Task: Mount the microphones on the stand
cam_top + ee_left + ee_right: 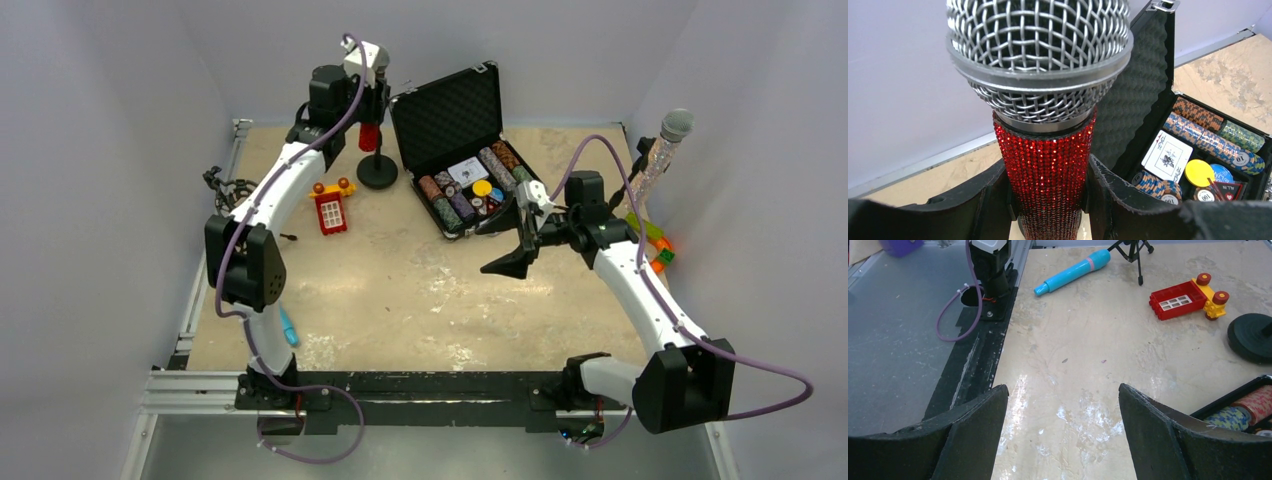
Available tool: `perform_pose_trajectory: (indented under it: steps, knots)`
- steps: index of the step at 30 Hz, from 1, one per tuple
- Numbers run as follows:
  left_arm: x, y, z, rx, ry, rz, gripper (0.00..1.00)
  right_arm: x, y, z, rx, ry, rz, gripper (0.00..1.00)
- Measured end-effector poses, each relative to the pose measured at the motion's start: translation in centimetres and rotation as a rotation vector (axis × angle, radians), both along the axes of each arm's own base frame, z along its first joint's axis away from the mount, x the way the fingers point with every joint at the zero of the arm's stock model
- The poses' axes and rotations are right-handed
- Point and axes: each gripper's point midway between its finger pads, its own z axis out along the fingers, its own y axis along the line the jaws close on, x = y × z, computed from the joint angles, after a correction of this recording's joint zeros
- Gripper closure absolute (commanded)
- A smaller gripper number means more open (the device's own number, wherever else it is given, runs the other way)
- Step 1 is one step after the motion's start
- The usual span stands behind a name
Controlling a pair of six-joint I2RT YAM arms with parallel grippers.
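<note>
L gripper [1048,162] clamped on red glitter mic [1042,117] above stand base [377,172], R gripper [1062,387] wide open

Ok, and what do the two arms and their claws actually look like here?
Both the left arm and the right arm have glossy white link shells with boxy black joint housings and a lilac cable looped loosely alongside. The left claw and the right claw each have two broad, matte black, curved fingers with scuffed edges. A white block caps the left wrist.
</note>
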Motion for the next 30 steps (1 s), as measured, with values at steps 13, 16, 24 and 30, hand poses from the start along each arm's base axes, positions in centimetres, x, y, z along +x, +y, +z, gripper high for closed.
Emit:
perform_pose_trajectory:
  steps: [13, 16, 24, 30]
  knots:
    - [1.6, 1.1, -2.3, -0.084, 0.022, 0.04, 0.58, 0.3, -0.4, 0.0, 0.0, 0.002, -0.017, 0.15]
    - [0.9, 1.3, -2.4, -0.09, 0.022, 0.043, 0.45, 0.3, -0.4, 0.0, 0.0, 0.002, -0.017, 0.15]
    - [-0.9, 1.7, 1.1, -0.147, -0.013, 0.057, 0.14, 0.3, -0.4, 0.0, 0.0, 0.004, -0.017, 0.15]
    - [-3.8, 2.8, 6.4, -0.191, -0.08, 0.08, 0.03, 0.3, -0.4, 0.0, 0.001, 0.004, -0.017, 0.15]
